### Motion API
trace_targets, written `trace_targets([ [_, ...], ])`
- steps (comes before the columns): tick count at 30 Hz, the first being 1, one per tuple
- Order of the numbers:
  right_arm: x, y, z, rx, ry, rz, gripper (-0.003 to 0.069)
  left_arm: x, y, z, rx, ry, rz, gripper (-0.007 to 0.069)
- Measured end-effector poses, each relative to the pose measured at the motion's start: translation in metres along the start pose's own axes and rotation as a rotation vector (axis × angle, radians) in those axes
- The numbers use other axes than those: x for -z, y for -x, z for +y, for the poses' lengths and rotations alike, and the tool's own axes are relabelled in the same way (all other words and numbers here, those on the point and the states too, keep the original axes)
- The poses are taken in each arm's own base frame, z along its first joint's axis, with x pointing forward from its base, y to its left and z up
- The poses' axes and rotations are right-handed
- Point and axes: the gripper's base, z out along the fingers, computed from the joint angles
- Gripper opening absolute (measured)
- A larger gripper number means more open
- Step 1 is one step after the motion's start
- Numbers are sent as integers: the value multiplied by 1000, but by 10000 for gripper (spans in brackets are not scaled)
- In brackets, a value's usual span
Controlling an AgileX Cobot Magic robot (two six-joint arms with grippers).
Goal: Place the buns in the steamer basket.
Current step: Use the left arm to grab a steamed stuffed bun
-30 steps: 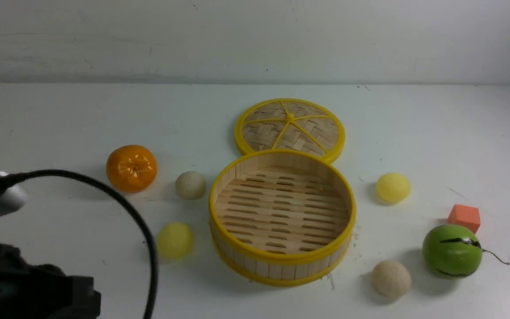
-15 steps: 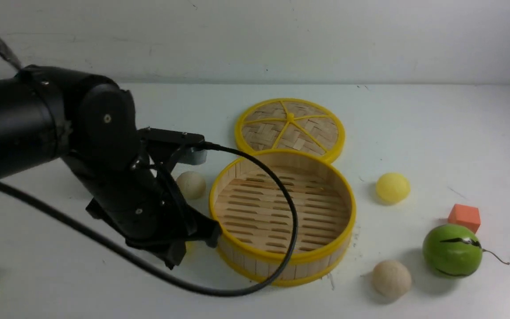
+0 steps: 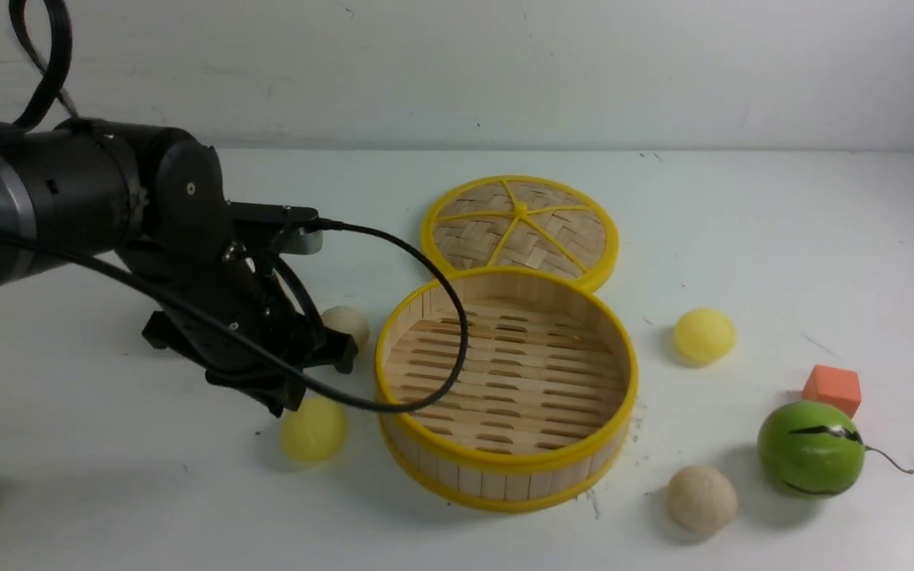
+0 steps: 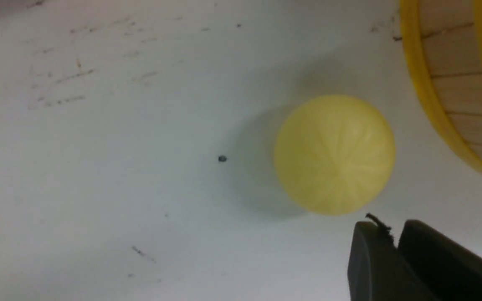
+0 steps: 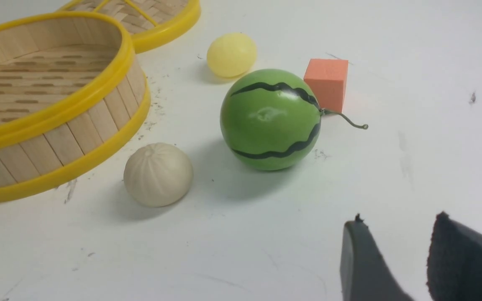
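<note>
Bamboo basket [image 3: 505,480]: sitting mid-frame on the table [image 3: 108,492].
Left side: yellow bun [image 3: 313,429], beige bun [image 3: 348,320] lying outside.
Right side: second yellow bun [image 3: 704,335], second beige bun [image 3: 701,498] lying outside.
Left gripper [image 4: 393,234]: hovering beside yellow bun; nearly closed, holding nothing.
Right gripper [image 5: 398,228]: hanging released.

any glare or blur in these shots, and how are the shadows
Front view: even, diffuse light, faint shadow by the basket, slightly soft overall. Left wrist view: yellow bun fairly sharp, soft shadow beside it. Right wrist view: small glare patch on the melon; right fingers dark, detail lost.
</note>
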Motion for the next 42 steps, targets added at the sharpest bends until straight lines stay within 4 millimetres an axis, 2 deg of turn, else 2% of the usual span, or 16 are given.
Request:
trace_targets([
  [2,0,0,0,0,0,0,239,-4,0,-1,6,-9,2,150],
  [5,0,0,0,0,0,0,239,-20,1,0,-3,-11,27,213],
  [8,0,0,0,0,0,0,239,-31,1,1,-4,-8,41,232],
  [16,0,0,0,0,0,0,239,-40,6,3,-20,6,-7,237],
  [24,0,0,0,0,0,0,239,-51,4,5,-29,19,20,237],
  [31,0,0,0,0,0,0,239,-52,6,6,-37,26,8,237],
  [34,0,0,0,0,0,0,239,-52,6,6,-38,27,7,214],
  [38,0,0,0,0,0,0,239,-52,6,6,-40,28,7,66],
  [40,0,0,0,0,0,0,239,-52,6,6,-43,30,8,9],
  [42,0,0,0,0,0,0,239,-52,6,7,-49,35,10,-13],
])
